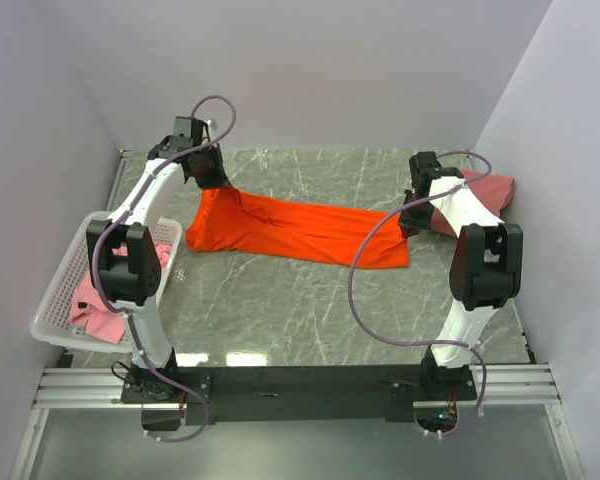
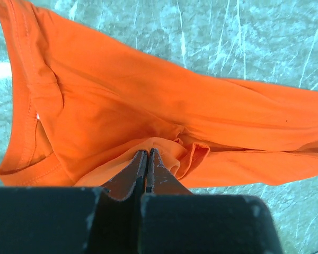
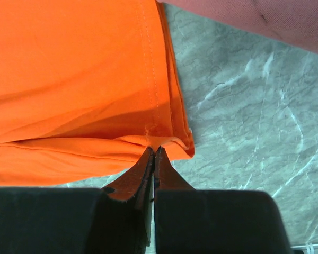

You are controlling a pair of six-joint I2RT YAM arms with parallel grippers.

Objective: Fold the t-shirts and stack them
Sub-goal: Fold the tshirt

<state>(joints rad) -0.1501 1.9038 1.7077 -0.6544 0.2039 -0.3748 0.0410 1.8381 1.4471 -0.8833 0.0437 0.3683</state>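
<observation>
From above, the orange t-shirt [image 1: 300, 228] lies stretched in a long band across the middle of the grey marbled counter [image 1: 300, 310], running from the left hand [image 1: 208, 182] at the far left to the right hand [image 1: 412, 218] at the right. Each hand meets one end of the cloth. A white perforated basket [image 1: 52, 305] stands at the counter's left edge, beside the left arm, with the lighter pink t-shirt [image 1: 92, 308] bunched inside it. The salmon-pink t-shirt [image 1: 492, 190] lies at the far right of the counter, partly hidden behind the right arm

In the left wrist view, the left hand [image 2: 147, 154] has its two fingers pressed together, pinching a fold of the orange t-shirt [image 2: 148, 95] at their tips. The neckline and collar seam show at the left of the picture, and the cloth runs away to the right in soft creases over the counter [image 2: 228, 32]

In the right wrist view, the right hand [image 3: 154, 152] is likewise clamped on the orange t-shirt [image 3: 69, 69], gripping its stitched hem right at a corner. Bare counter [image 3: 244, 121] fills the right side, and an edge of the salmon-pink t-shirt [image 3: 254, 18] shows along the top, just beside the orange cloth
</observation>
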